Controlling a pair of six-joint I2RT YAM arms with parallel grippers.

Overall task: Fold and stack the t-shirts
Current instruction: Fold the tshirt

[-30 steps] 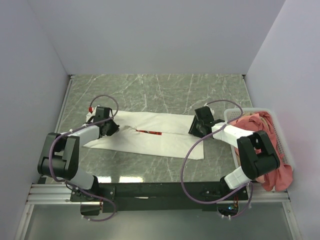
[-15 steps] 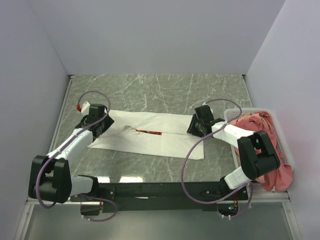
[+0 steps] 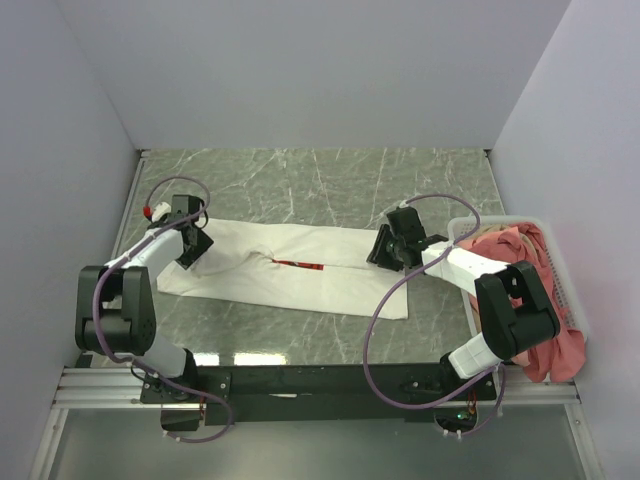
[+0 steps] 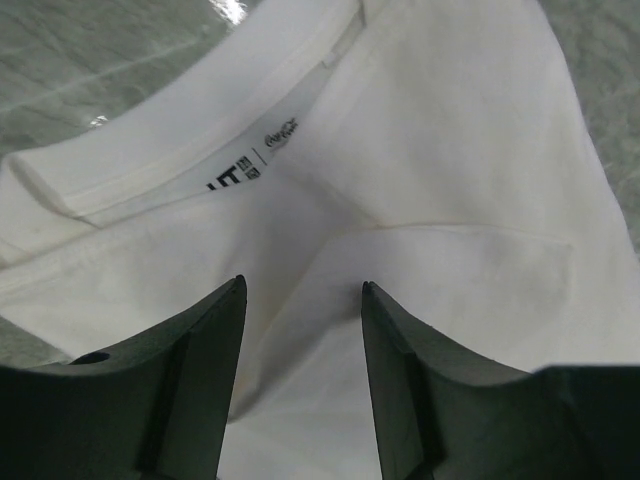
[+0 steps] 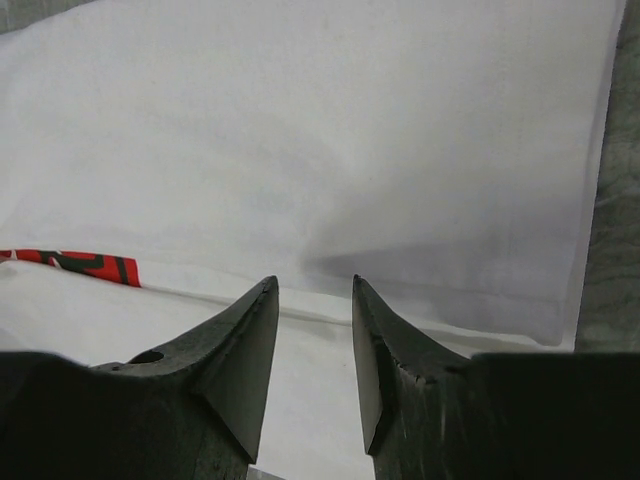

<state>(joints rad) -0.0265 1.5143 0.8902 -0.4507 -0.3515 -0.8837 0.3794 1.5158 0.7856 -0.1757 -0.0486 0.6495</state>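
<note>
A white t-shirt [image 3: 300, 278] lies folded lengthwise across the table, with a strip of its red chest print [image 3: 297, 264] showing at the fold. My left gripper [image 3: 192, 250] hovers open over the collar end. In the left wrist view the neck label [image 4: 245, 170] lies ahead of the spread left gripper [image 4: 303, 285], with a raised fold of cloth [image 4: 450, 150] under the gap. My right gripper [image 3: 378, 254] is open over the hem end. In the right wrist view the right gripper [image 5: 313, 280] is above smooth white cloth [image 5: 350, 130], and the red print [image 5: 80, 265] is at the left.
A white slatted basket [image 3: 566, 292] stands at the right table edge, holding salmon-pink t-shirts [image 3: 515, 250] that spill over its near side. Grey marbled table [image 3: 320, 180] stretches behind the shirt. Walls close in on the left, back and right.
The left gripper opened and let go of the shirt's collar end, and the left arm swung out towards the far left. The right gripper shifted slightly and stayed open.
</note>
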